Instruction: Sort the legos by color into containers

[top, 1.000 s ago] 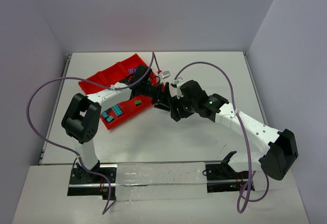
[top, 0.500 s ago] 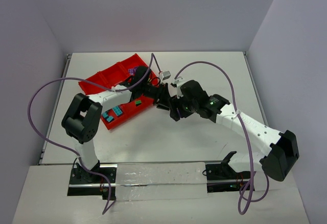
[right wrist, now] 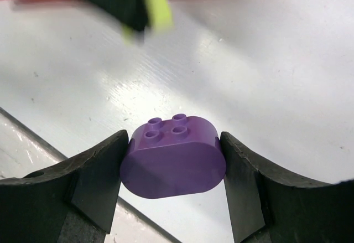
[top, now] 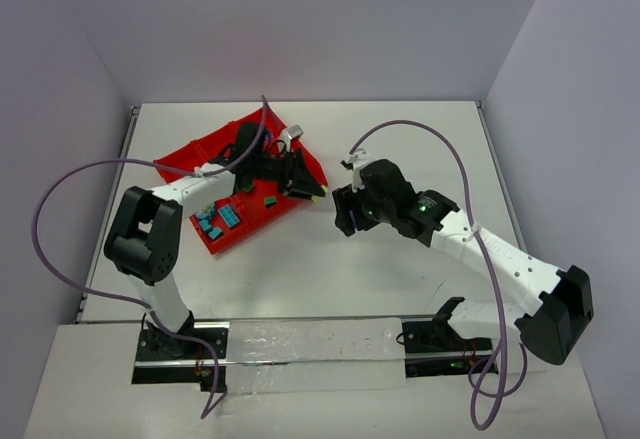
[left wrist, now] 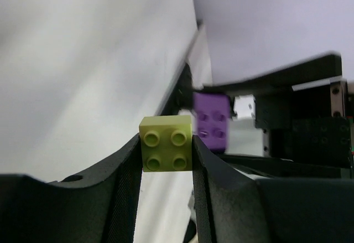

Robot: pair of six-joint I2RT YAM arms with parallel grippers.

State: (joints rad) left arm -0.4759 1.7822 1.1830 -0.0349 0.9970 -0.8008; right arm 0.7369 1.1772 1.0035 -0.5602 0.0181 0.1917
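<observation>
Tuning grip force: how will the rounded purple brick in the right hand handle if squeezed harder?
The purple brick looks like hard plastic, so it is likely stiff and light. The right hand presses on its curved, glossy ends, so it might slip or twist.

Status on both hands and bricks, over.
Left hand shut on yellow-green brick, by tray corner. Right hand shut on purple brick, above table. Nothing between them.

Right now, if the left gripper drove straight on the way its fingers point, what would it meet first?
Probably the purple brick held in the right gripper. In the left wrist view it shows just behind the yellow-green brick that the left gripper holds. The depth between them is unclear.
</observation>
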